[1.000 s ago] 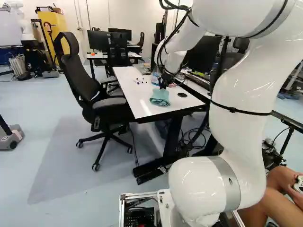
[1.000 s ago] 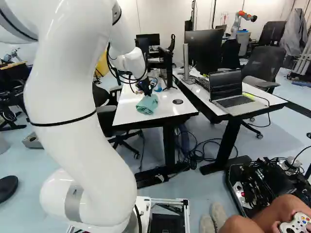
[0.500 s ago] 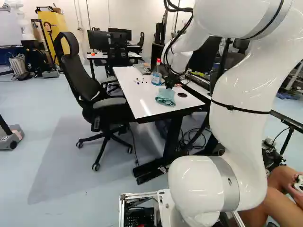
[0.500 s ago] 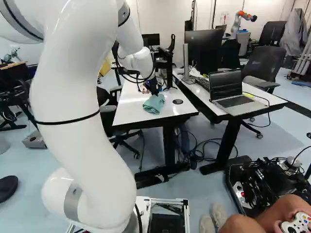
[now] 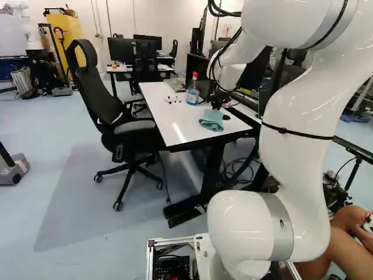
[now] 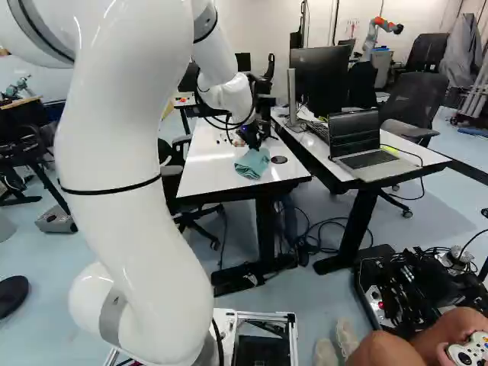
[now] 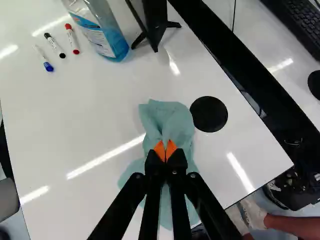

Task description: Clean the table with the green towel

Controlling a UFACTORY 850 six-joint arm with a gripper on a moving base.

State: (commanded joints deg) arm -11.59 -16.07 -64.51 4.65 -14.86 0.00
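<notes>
Towel (image 7: 172,120) is on the move, folks. Over the last second I've dragged it sideways across the tabletop (image 5: 178,125), so in the left base view it's slid toward the right, now sitting a bit right of centre in the frame. Base hasn't budged, it's all arm. The claw (image 7: 165,151) is clenched on a pinched-up fold of the cloth, orange pads nipping it from both sides, and the rest fans out crumpled underneath and ahead of me.

Biggest difference: there was a gap between the cloth and that black disc (image 7: 209,114) in the right base view, and it's shrunk a lot. From the wrist the cloth edge is right up against the disc, can't tell if it's lapping over the rim. Also the blue spray bottle (image 5: 192,96), partly behind my arm a second ago in the left base view, now shows clear of it, upright.

So I'd call this mid-wipe, one sideways stroke going. Judging by this, next is finishing the stroke and swinging back over a fresh strip. Main worry is the far part: bottle, black stand (image 7: 156,22) and markers (image 7: 54,46) would get bumped if I sweep out there carelessly.
</notes>
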